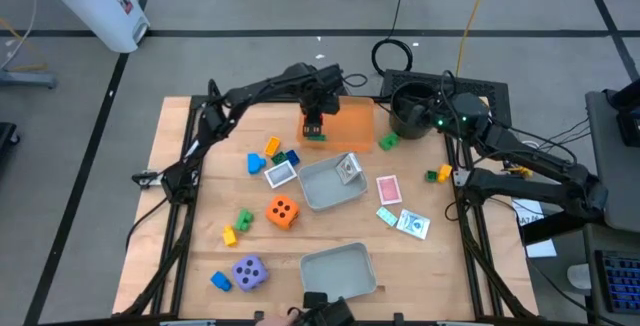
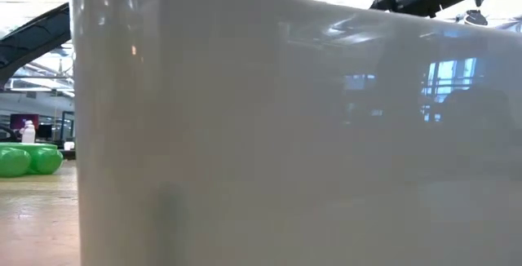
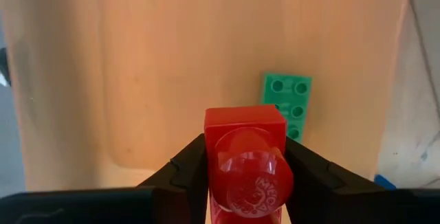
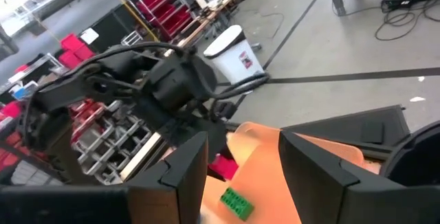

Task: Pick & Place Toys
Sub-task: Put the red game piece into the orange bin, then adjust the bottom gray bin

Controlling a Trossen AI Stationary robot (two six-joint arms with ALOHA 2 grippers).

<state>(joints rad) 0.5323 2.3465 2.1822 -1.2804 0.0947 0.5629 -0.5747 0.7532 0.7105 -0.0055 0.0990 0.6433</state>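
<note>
An orange tray [image 1: 350, 121] lies at the table's far middle, and a flat green brick [image 3: 287, 104] rests on its floor. My left gripper [image 1: 313, 126] stands over the tray's left part, pointing down, shut on a red brick [image 3: 244, 155]. My right gripper [image 4: 240, 176] is open and level at the far right, beside the black pot [image 1: 405, 111], with nothing between its fingers. In the right wrist view the red brick [image 4: 221, 167] and the green brick [image 4: 235, 203] show beyond it. My left gripper pinches the red brick by two opposite side faces [image 3: 210, 148] between its two fingers [image 3: 182, 169], coming from above and pointing down. The brick's round stud [image 3: 251, 176] faces up toward the wrist. The brick sits upright over the tray floor; whether its lower end touches I cannot tell.
Two clear grey trays [image 1: 330, 184] [image 1: 338, 269] lie mid-table and near. Around them are an orange die [image 1: 282, 211], a purple die [image 1: 249, 272], cards [image 1: 388, 188] [image 1: 281, 174] and small bricks [image 1: 272, 147] [image 1: 387, 142]. A pale tray wall [image 2: 285, 135] blocks the low view.
</note>
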